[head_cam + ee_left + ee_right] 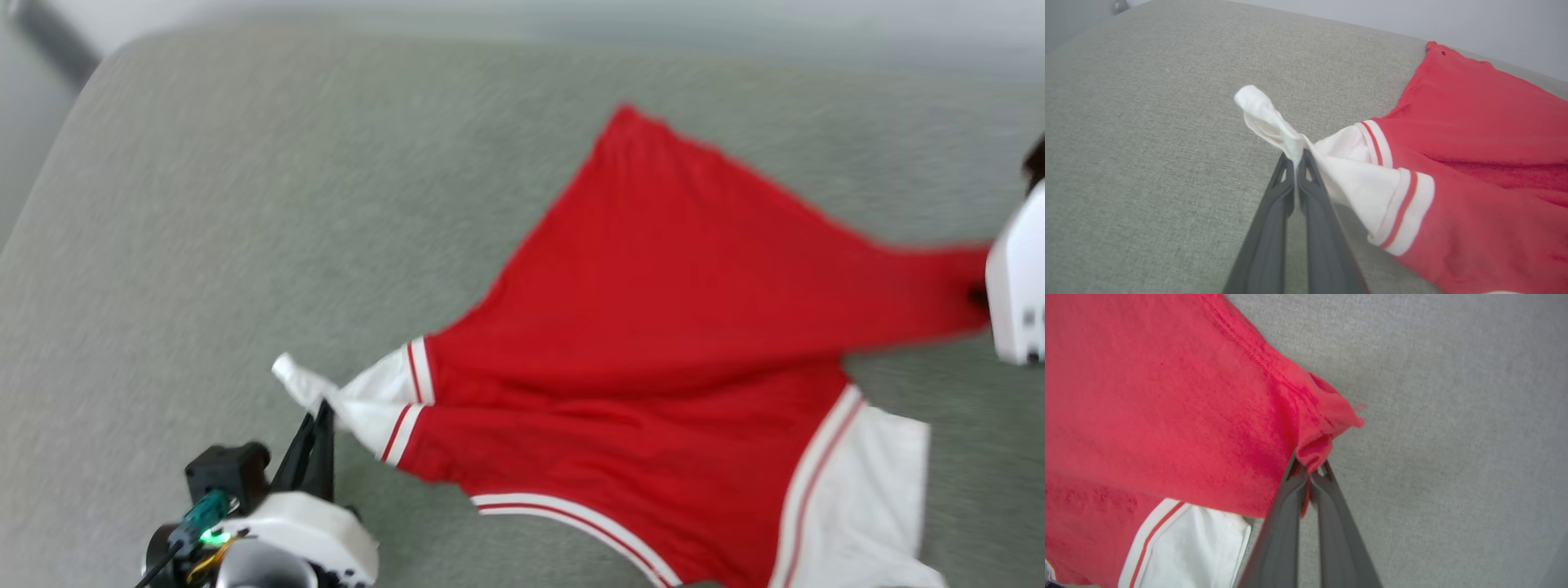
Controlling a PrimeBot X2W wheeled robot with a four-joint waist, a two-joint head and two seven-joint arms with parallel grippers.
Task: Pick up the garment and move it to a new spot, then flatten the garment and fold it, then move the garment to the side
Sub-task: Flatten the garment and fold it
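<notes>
On the grey cushion [229,212], over its middle and right half: the garment [653,327], spread red side up and drawn out to a point at two ends. One loose red corner lying flat toward the cushion's far edge. White-and-red striped trim along the openings toward the cushion's near edge, with white lining turned out beside it.

Near the cushion's near-left part: the left gripper [322,412], dark fingers pressed together on a twisted white strap of the garment. Seen close in the left wrist view [1295,161], pinching the strap just below its tip, with a small white tuft poking out past the fingertips [1306,157].

At the cushion's right side: the right gripper [976,294], mostly white housing in the blurred head view. Shown clearly in the right wrist view [1309,469], closed tight on a bunched red hem corner of the garment [1147,396], with a little fold of cloth sticking out beyond the tips. Red cloth pulled fairly straight from that corner back across the cushion's middle.
</notes>
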